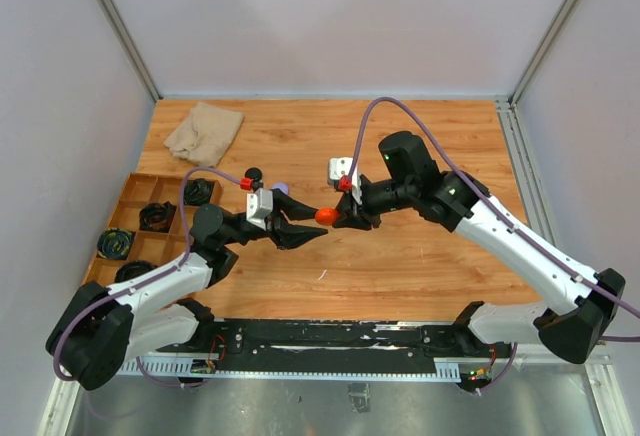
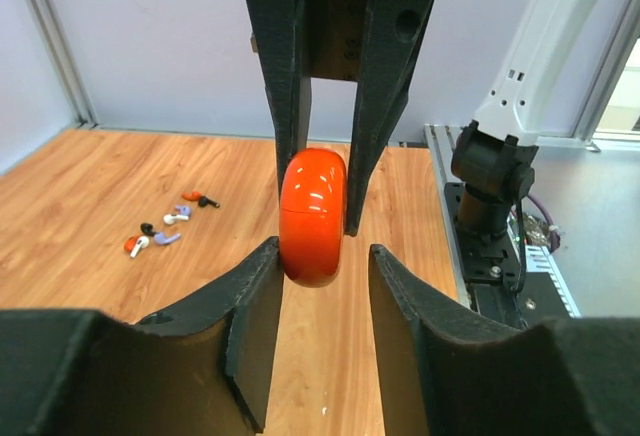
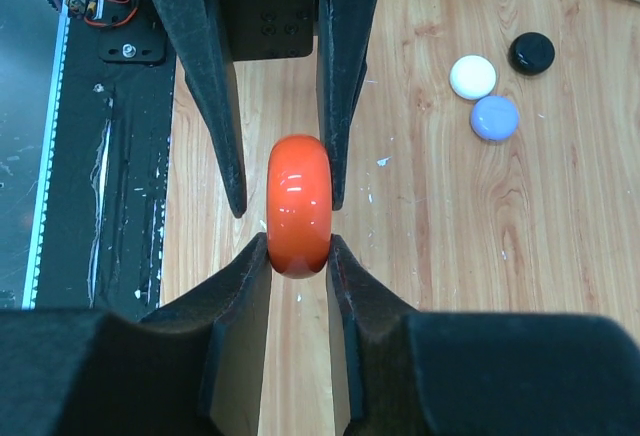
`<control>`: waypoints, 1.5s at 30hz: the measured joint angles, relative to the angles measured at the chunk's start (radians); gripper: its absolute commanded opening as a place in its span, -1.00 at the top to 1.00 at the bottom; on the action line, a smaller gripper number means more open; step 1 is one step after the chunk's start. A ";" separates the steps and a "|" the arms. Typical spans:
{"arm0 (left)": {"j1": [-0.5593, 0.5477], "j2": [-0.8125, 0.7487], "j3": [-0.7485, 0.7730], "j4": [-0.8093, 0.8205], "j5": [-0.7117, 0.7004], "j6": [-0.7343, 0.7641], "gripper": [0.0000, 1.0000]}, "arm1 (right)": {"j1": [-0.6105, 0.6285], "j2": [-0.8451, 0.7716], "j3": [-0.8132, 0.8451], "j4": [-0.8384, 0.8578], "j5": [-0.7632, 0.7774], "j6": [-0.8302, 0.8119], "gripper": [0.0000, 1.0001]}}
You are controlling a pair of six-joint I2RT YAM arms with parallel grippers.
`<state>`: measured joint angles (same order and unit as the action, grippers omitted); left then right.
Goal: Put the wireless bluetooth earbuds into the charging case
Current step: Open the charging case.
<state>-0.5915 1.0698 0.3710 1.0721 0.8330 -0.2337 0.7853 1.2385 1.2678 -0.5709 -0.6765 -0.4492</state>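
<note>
A glossy red round charging case [image 1: 326, 216] hangs closed above the middle of the table, held on edge. My right gripper [image 3: 298, 251] is shut on it, both pads pressed to its flat sides [image 3: 298, 206]. My left gripper [image 2: 325, 256] faces it from the other side, open, its jaws wider than the case [image 2: 313, 218]; one finger sits close against the case. The earbuds [image 2: 165, 226], tiny stemmed buds in red, lilac, white and black, lie scattered on the wood in the left wrist view. I cannot make them out in the top view.
Three round pucks lie on the table: white [image 3: 472, 76], lilac [image 3: 494, 117], black [image 3: 531, 53]. A wooden compartment tray [image 1: 130, 218] with coiled black cables stands at the left. A beige cloth [image 1: 204, 131] lies at the back left. The right arm's base [image 2: 490, 186] stands on the front rail.
</note>
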 measured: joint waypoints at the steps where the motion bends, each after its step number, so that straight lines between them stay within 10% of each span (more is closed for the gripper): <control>1: 0.000 -0.005 0.000 -0.015 0.000 0.007 0.08 | 0.000 0.008 0.013 -0.012 0.001 0.000 0.99; 18: 0.000 -0.012 0.000 -0.089 -0.008 0.035 0.24 | 0.023 0.067 0.085 -0.109 0.066 -0.001 0.99; 26: 0.000 -0.011 0.000 -0.099 -0.009 0.035 0.77 | 0.054 0.095 0.115 -0.142 0.111 -0.006 0.98; 36: 0.000 -0.010 0.000 -0.106 -0.007 0.043 0.99 | 0.059 0.080 0.105 -0.118 0.137 -0.013 -0.04; 45: 0.000 -0.027 -0.014 -0.106 -0.006 0.076 0.99 | 0.059 0.015 0.056 -0.015 0.162 -0.003 -0.20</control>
<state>-0.5915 1.0428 0.3569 0.9661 0.8272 -0.1574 0.8440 1.2537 1.3243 -0.5861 -0.5148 -0.4519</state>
